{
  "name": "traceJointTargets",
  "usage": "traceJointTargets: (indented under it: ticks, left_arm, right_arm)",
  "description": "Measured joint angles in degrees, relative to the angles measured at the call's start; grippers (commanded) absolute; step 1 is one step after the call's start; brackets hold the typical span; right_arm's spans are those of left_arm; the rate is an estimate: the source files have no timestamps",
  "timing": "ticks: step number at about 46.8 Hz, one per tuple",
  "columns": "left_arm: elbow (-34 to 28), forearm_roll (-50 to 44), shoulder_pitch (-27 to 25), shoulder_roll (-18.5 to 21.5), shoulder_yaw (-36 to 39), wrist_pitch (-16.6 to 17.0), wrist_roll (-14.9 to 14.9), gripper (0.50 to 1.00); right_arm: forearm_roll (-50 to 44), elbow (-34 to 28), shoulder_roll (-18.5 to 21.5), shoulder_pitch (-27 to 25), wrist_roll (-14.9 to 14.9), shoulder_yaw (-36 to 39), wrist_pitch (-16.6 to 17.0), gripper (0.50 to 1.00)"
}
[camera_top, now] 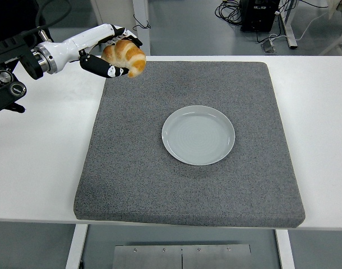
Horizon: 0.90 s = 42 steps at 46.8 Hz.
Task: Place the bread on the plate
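Note:
My left hand (114, 53) is shut on the bread (126, 56), a golden-brown croissant, and holds it in the air above the far left corner of the grey mat (160, 179). The black fingers wrap the croissant from above and below. A pale round plate (198, 135) lies on the middle of the mat, well to the right of and nearer than the bread, with nothing on it. The right hand does not show.
The mat covers most of the white table (42, 162). Beyond the far edge stand a white post (141, 25), cables (230, 11) and a black box (259, 14) on the floor. A dark shape (11, 14) fills the top left corner.

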Motion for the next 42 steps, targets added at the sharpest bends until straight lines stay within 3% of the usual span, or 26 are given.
traceJointTargets:
  ticks: [42]
  left_arm:
    - [0.7, 2.4, -3.4, -17.3, 0.9, 0.2, 1.6, 0.683]
  right_arm:
    - [0.0, 0.0, 0.0, 0.0, 0.0, 0.0, 0.0, 1.0]
